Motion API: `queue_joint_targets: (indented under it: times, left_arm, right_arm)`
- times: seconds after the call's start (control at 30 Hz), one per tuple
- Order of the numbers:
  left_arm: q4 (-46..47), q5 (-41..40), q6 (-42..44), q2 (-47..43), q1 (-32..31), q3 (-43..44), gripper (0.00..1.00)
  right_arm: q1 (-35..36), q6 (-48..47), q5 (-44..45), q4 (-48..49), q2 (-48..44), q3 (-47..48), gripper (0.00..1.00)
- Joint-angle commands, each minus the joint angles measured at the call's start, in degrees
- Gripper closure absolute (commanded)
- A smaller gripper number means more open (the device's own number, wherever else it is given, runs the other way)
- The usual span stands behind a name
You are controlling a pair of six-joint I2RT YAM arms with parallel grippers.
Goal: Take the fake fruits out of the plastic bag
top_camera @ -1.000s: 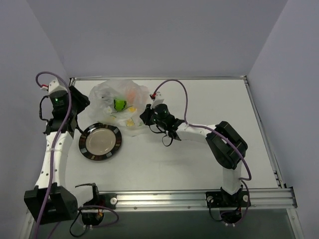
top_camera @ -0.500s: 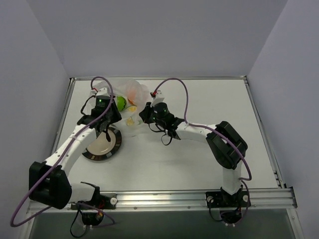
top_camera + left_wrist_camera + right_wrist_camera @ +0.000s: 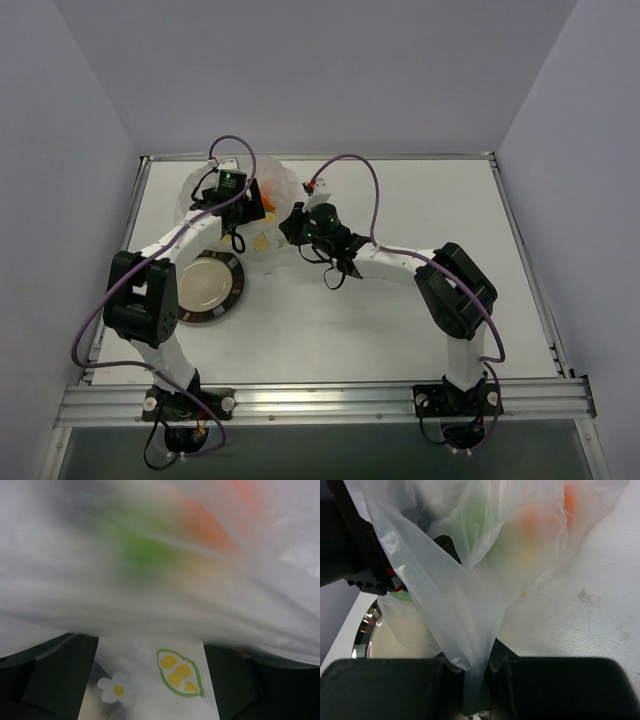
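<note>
The plastic bag (image 3: 277, 184) lies at the back of the table, crinkled, with yellow lemon marks. My right gripper (image 3: 294, 228) is shut on a bunched fold of the bag (image 3: 470, 645) at its right edge. My left gripper (image 3: 243, 208) sits over the bag's middle with its jaws apart and bag film (image 3: 150, 660) lying between them. Through the film I see a green fruit (image 3: 145, 550) and an orange fruit (image 3: 205, 525); both also show in the right wrist view, green (image 3: 475, 515) and orange (image 3: 530, 522). The dark brown fruit is hidden.
A round dark-rimmed plate (image 3: 234, 283) sits on the table in front of the bag, partly under the left arm; its rim also shows in the right wrist view (image 3: 366, 622). The table's raised back edge (image 3: 400, 157) runs just behind the bag.
My left arm has swung from the table's left side across to the bag and now covers its middle. The right gripper has kept its hold and place.
</note>
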Motion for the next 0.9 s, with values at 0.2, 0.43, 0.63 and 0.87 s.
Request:
queue_joint_targets:
  times: [0.2,0.43,0.63,0.87]
  left_arm:
    - [5.17,-8.12,7.07,6.21,1.64,7.16,0.03]
    - [9.91,-6.72,9.46,10.17,1.99,8.39,0.06]
    - [13.24,-6.45,9.11,13.16,1.99,9.53,0.06]
    - [18.26,-6.97,9.02,15.53,1.91,9.71,0.06]
  right_arm:
    - [-0.57,0.37,-1.36,3.47,-2.77,1.71,1.00]
    - [-0.48,-0.16,-3.20,4.08,-1.11,2.06,1.00]
    - [-0.39,0.10,-4.70,5.49,0.30,1.97,1.00]
    - [-0.30,0.63,-6.37,6.72,2.06,1.62,1.00]
